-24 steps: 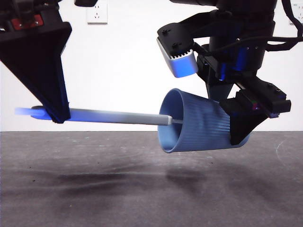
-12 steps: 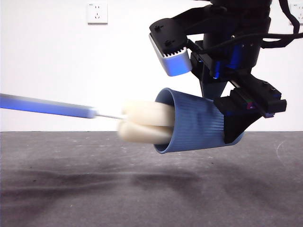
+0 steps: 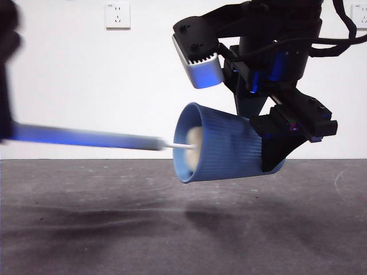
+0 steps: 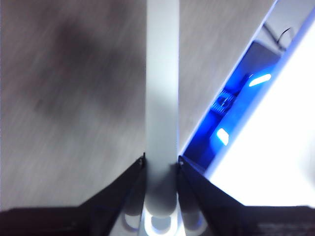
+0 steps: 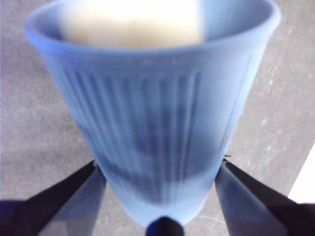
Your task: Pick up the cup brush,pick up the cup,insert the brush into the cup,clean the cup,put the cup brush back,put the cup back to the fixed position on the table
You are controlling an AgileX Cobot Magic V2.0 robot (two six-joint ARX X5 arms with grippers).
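Below, you see the dark grey counter (image 3: 172, 229). Above it, your right gripper (image 5: 160, 196) clamps its jaws on the base of the blue cup (image 3: 221, 150), held on its side, clear of the counter. Your left gripper (image 4: 161, 169) pinches the cup brush (image 3: 103, 139) handle; its cream sponge head sits inside the cup's mouth.

cup brush (image 3: 192, 146) head inside cup (image 3: 226, 150)

Looks like a lab or test bench: a bare white wall (image 3: 103, 86) runs along the far side, with a plain wall socket (image 3: 117, 15) high up, and a scuffed dark grey table (image 3: 114, 229) stretches near, under harsh blue-tinged lighting.
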